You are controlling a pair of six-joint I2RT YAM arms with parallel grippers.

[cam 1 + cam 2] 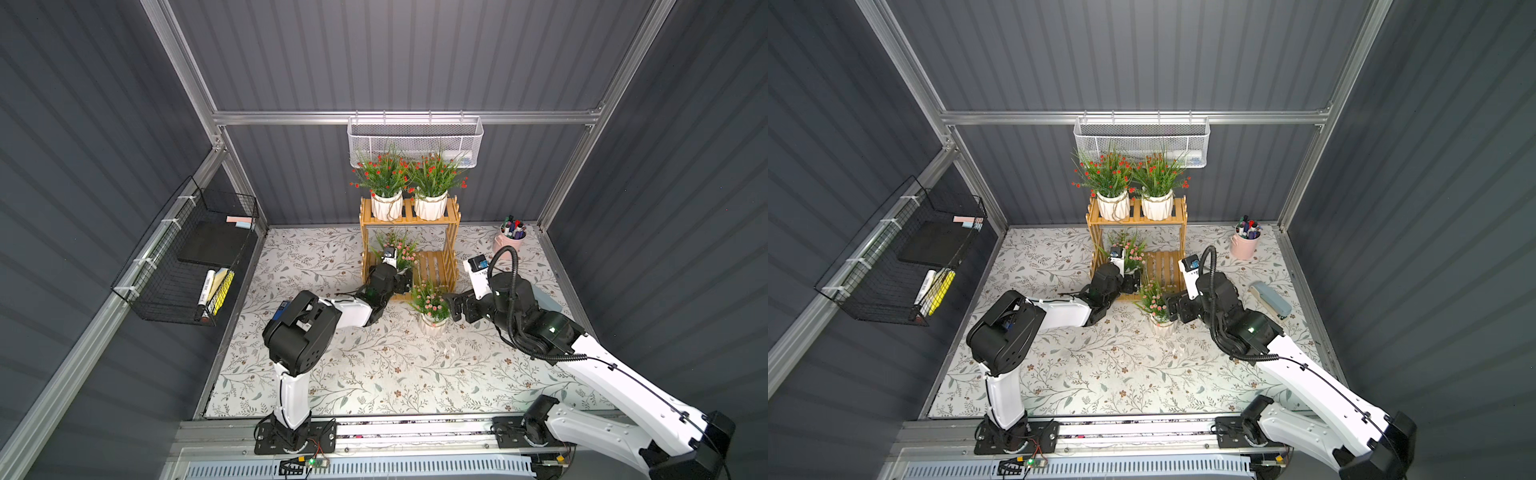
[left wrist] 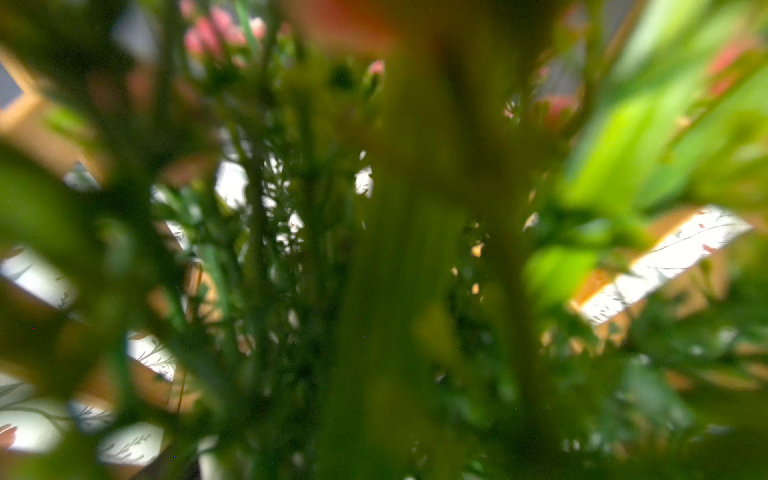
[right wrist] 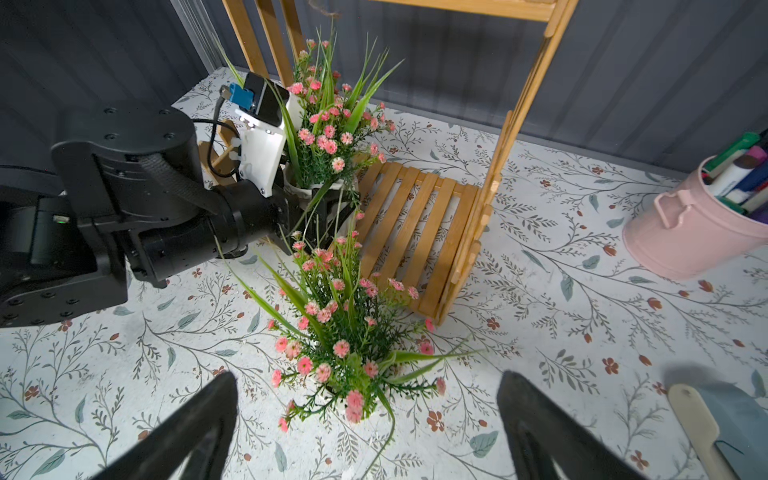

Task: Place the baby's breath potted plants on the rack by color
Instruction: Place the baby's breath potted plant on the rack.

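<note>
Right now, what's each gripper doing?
Left gripper: at the pot of the shelved pink plant; grip cannot be told.
Right gripper: open, empty, facing the tabletop pink plant.

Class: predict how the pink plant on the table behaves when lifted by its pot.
Probably top-heavy: the pink plant spreads wider than its small white pot, so pushes may tip it. Its thin stems likely flop. The pot looks rigid.

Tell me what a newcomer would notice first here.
Two red-blossomed plants stand on the top tier of the rack. The left end effector reaches into a pink plant at the lower tier, foliage filling its wrist view. A second pink plant stands on the table ahead of the open right end effector.
</note>
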